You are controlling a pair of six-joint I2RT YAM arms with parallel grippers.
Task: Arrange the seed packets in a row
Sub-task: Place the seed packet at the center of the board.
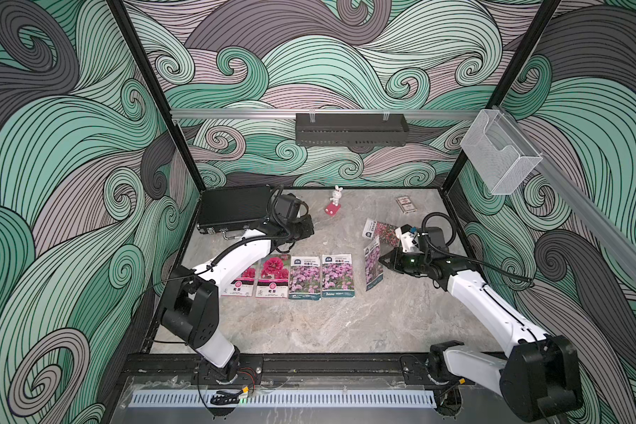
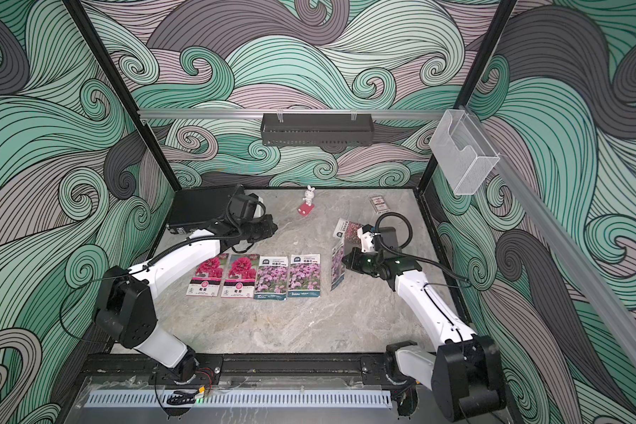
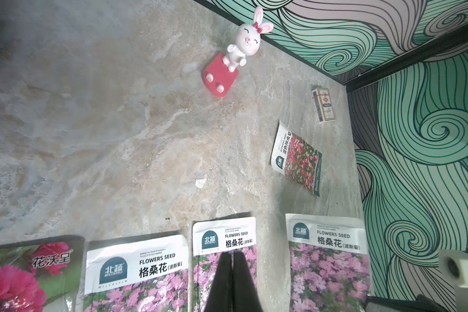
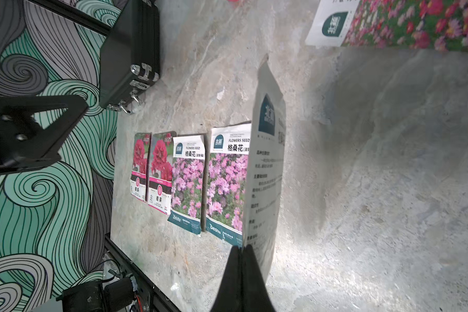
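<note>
My right gripper [image 1: 381, 260] is pinching one long edge of a flat purple-pink flower seed packet [image 1: 373, 267]. The packet is tilted up on edge, its white printed back toward the wrist camera. To that gripper's left, four packets lie flat in a row on the grey marbled surface [image 1: 309, 330]: two purple-pink packets [image 1: 338, 275] nearest, then two magenta packets [image 1: 272, 275]. A red-pink flower packet [image 1: 380, 232] lies just beyond the gripper. My left gripper [image 1: 310, 229], pressed together and empty, hangs beyond the row.
</note>
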